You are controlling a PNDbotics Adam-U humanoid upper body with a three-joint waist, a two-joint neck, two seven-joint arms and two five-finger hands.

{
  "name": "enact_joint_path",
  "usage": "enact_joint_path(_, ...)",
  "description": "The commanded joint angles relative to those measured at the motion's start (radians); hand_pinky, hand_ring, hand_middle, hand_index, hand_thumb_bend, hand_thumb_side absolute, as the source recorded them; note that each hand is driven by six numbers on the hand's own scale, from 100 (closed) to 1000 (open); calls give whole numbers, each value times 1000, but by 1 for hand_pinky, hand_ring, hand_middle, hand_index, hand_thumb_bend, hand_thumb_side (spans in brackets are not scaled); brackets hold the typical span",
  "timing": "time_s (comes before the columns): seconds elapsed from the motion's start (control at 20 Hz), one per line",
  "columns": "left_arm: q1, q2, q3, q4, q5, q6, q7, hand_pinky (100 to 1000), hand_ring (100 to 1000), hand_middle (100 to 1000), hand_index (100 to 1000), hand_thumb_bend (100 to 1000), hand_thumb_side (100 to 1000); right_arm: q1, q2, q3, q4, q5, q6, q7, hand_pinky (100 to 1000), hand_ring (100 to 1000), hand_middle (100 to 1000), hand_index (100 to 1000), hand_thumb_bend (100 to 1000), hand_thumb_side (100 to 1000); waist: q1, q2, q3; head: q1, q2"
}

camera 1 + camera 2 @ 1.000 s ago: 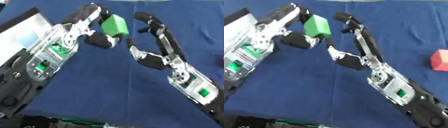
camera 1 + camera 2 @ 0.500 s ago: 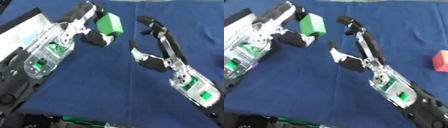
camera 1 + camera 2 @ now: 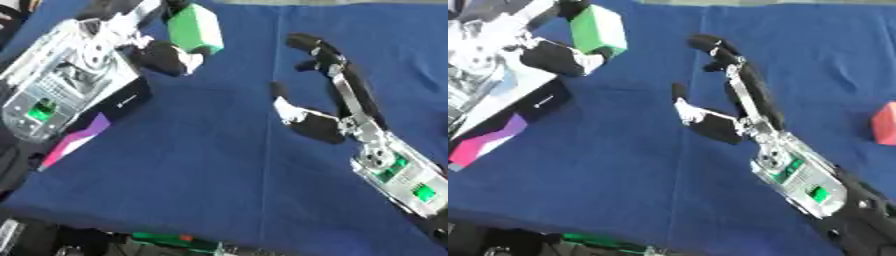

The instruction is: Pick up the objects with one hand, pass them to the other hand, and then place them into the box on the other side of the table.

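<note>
Fingers of the left hand (image 3: 162, 52) curled round a smooth green block (image 3: 194, 27), boxy with a paler top face, held above the blue cloth table (image 3: 219, 170) near its far left corner. Right hand (image 3: 319, 112) stood empty, fingers spread straight.

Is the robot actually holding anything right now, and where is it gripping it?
Yes. The left hand holds a green block, gripping its lower end with thumb and fingers curled round it. The right hand is open and holds nothing.
</note>
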Motion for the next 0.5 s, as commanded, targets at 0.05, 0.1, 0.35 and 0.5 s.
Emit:
enact_joint_path(0.05,-4,93,43,-34,25,17,-11,816,662,565,414,100,133,-1,-35,-14,-21,3,1,-2,740,974,868,880,204,291,2,-31,1,5,6)
enact_joint_path(0.1,3,110,48,-38,32,21,-12,816,663,565,414,100,132,1,-38,-16,-21,3,-2,-4,740,974,868,879,204,290,2,-31,1,6,6)
enact_joint_path(0.35,41,181,70,-53,60,36,-13,817,663,566,417,100,133,10,-44,-26,-21,3,-15,-18,740,968,863,874,210,284,-1,-31,-3,5,6)
enact_joint_path(0.5,63,224,81,-56,70,40,-13,814,665,567,417,100,129,18,-43,-25,-21,10,-20,-21,739,963,859,870,215,285,-6,-28,-7,4,0)
